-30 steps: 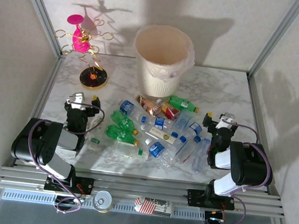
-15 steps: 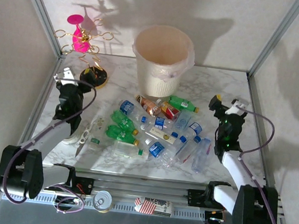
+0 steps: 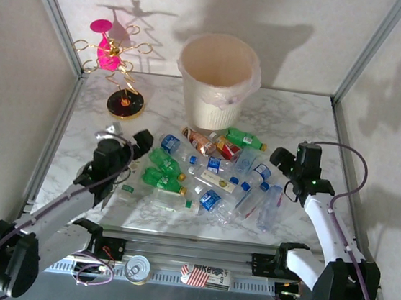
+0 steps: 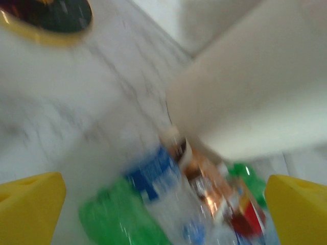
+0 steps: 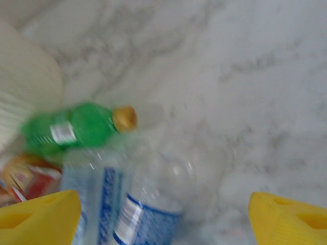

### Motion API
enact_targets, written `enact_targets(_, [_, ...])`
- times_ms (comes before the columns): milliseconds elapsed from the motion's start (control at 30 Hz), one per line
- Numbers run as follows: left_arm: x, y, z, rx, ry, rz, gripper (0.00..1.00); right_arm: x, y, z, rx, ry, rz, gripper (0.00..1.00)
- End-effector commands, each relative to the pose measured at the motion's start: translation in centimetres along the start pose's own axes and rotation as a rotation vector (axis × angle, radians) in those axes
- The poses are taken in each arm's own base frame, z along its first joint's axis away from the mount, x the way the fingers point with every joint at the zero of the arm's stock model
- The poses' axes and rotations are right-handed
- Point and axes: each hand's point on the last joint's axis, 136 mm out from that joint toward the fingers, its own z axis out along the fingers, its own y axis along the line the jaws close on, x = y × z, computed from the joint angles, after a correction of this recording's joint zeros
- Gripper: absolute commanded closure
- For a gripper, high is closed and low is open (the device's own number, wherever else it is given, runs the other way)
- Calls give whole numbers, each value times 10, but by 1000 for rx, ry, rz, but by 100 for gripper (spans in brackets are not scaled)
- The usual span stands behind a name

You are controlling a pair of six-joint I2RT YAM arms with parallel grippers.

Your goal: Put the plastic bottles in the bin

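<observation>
overhead, a tall round cream ribbed wastebasket (image 3: 213,106) with a translucent plastic liner over its rim stands upright at the far middle of the white marbled table (image 3: 298,121). the small plastic bottles (image 3: 212,177) lie on their sides in a loose heap on the table just in front of it: clear ones with blue labels, green ones, and a few with red-brown labels nearest the basket. the left gripper (image 3: 142,141) is held well above the table at the left edge of the heap, close to a blue-labelled bottle. the right gripper (image 3: 280,159) sits at the right edge of the heap, near the clear bottles there. a pink-and-gold wire ornament stand (image 3: 111,54) rises at the far left on its round black base, well apart from the heap, and a silver tin can (image 3: 137,268) rests on the metal rail at the near edge.

next, the left wrist view is blurred. the left gripper (image 4: 163,214) is spread wide, its yellow fingertips (image 4: 28,204) at the two bottom corners with nothing between them. beyond the gap lie a clear bottle with a blue label (image 4: 156,178), a green one beside it and a red-brown one behind, with the cream basket wall (image 4: 255,102) just past them.

lastly, in the right wrist view the right gripper (image 5: 163,219) is also spread wide and grips nothing. ahead lies a green bottle with a yellow-orange cap (image 5: 76,127), and clear blue-labelled bottles (image 5: 102,189) lie nearer, between the fingers, on the marble.
</observation>
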Motion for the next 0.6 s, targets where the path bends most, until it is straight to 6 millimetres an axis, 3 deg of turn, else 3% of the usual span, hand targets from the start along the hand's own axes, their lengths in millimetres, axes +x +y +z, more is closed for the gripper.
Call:
enact_targets(0, [16, -3, -16, 0, 0, -98, 1, 39, -16, -9, 83, 143, 12, 21])
enact_targets(200, [22, -12, -25, 19, -8, -119, 1, 70, -32, -9, 153, 213, 43, 23])
enact_targets(567, [30, -42, -4, 56, 25, -91, 1, 102, -52, -5, 229, 215, 114, 28])
